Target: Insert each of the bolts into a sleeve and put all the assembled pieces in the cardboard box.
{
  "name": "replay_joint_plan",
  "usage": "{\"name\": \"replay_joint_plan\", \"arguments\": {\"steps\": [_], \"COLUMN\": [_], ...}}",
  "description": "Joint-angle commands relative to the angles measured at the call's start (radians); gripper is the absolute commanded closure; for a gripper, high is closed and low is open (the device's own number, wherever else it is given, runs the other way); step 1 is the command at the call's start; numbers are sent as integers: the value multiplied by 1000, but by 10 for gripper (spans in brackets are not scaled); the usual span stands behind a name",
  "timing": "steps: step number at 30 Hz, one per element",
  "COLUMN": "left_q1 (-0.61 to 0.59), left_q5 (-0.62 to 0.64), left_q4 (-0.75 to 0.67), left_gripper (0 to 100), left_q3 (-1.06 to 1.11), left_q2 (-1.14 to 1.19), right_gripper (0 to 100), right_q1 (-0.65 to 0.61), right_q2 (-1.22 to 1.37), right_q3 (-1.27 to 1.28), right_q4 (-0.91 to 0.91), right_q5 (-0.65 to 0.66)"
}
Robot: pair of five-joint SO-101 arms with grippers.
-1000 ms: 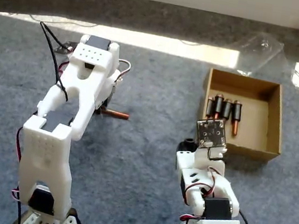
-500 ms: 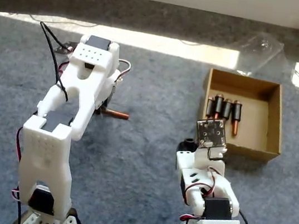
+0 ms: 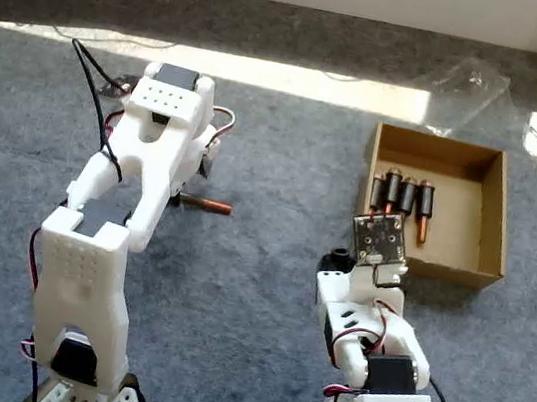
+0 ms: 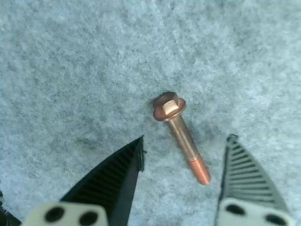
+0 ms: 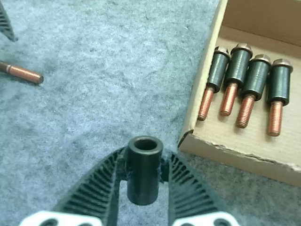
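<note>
Right claw (image 5: 145, 157) pinching black sleeve (image 5: 143, 181), open bore showing; arm folded low, just beside cardboard box (image 5: 221, 136) corner. Left claw (image 4: 186, 139) spread wide, straddling copper bolt (image 4: 181, 134) lying flat on grey carpet (image 4: 70, 70), not touching it; arm stretched forward. Four assembled pieces (image 5: 244, 89) lie in box. Step, likely: picking up seemingly last bolt. Next: close on shank, then line up with sleeve bore.

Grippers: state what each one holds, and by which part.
Right gripper clamps the black sleeve by its side walls. Left gripper holds nothing; the bolt lies loose between its open jaws.
</note>
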Motion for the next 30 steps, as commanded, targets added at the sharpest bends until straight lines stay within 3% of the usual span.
{"name": "replay_joint_plan", "arguments": {"steps": [1, 30], "left_q1": [-5, -31], "left_q5": [6, 8], "left_q4": [31, 26], "left_gripper": [650, 684], "left_q3": [-7, -88], "left_q2": [-21, 125], "right_gripper": [995, 995], "right_q1": [10, 10], "right_q2": [-15, -15], "right_q3": [-13, -13], "right_q4": [-36, -36], "right_q5": [20, 20]}}
